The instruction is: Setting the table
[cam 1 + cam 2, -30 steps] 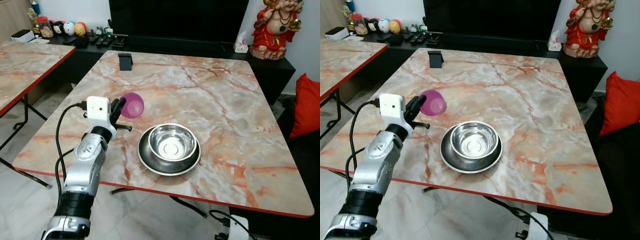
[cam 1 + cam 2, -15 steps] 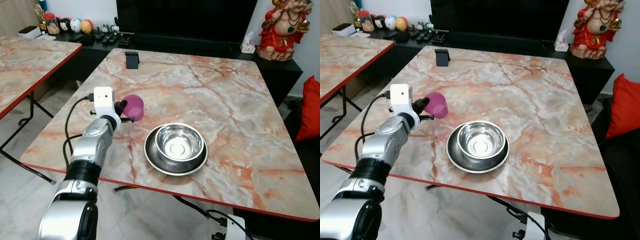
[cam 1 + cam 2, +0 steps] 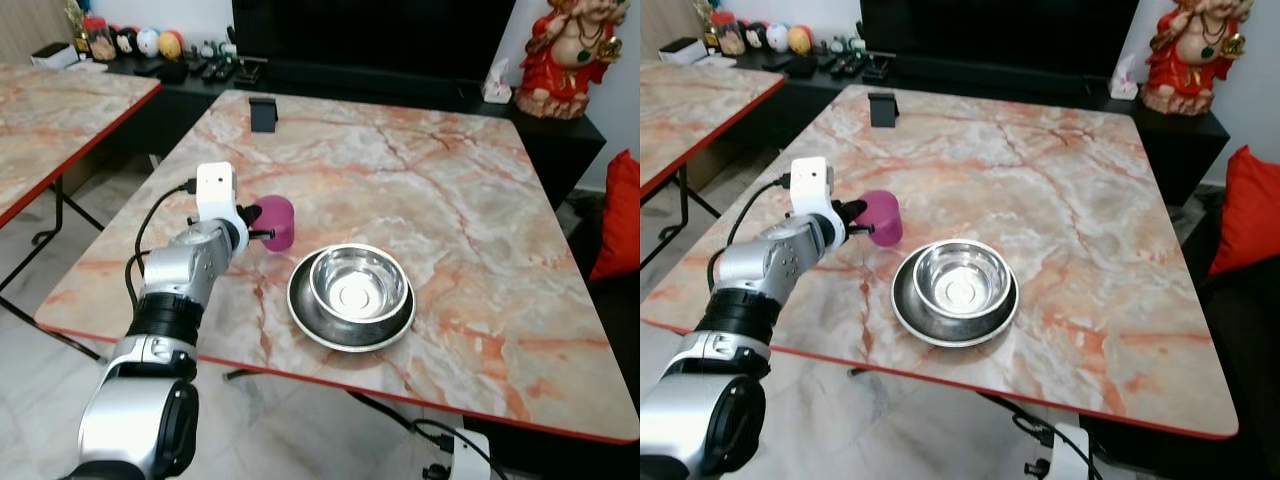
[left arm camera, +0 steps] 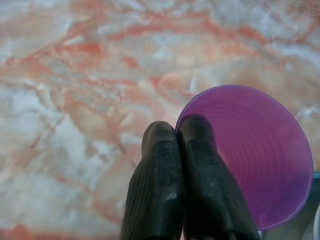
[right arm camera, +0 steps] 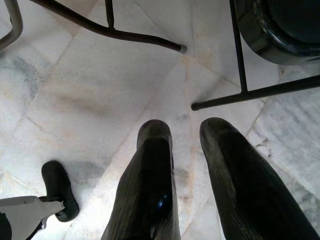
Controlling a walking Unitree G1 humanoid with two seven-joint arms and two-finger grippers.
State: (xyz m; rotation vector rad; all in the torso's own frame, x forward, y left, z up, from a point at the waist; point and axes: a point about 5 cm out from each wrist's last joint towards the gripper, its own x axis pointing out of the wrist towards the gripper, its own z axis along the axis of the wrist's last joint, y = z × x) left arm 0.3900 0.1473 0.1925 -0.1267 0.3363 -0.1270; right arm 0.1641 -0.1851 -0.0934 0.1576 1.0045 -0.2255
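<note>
A purple plastic cup (image 3: 277,222) is held tilted just left of the steel bowl (image 3: 357,283), which sits on a steel plate (image 3: 301,311) near the marble table's (image 3: 450,190) front edge. My left gripper (image 3: 255,233) reaches in from the left and is shut on the cup's rim. In the left wrist view the two black fingers (image 4: 162,190) pinch the rim of the cup (image 4: 260,155), one inside and one outside. I cannot tell whether the cup's base touches the table. My right gripper (image 5: 186,131) hangs open over the tiled floor.
A black phone stand (image 3: 263,113) sits at the table's far left. A second marble table (image 3: 55,110) stands to the left. Behind are a dark console with remotes and toys, a red figurine (image 3: 577,50) and a red cushion (image 3: 622,215). Metal legs (image 5: 240,55) cross the floor.
The camera has shifted. My left gripper has brought the cup lower, still tilted, and closer to the bowl and plate.
</note>
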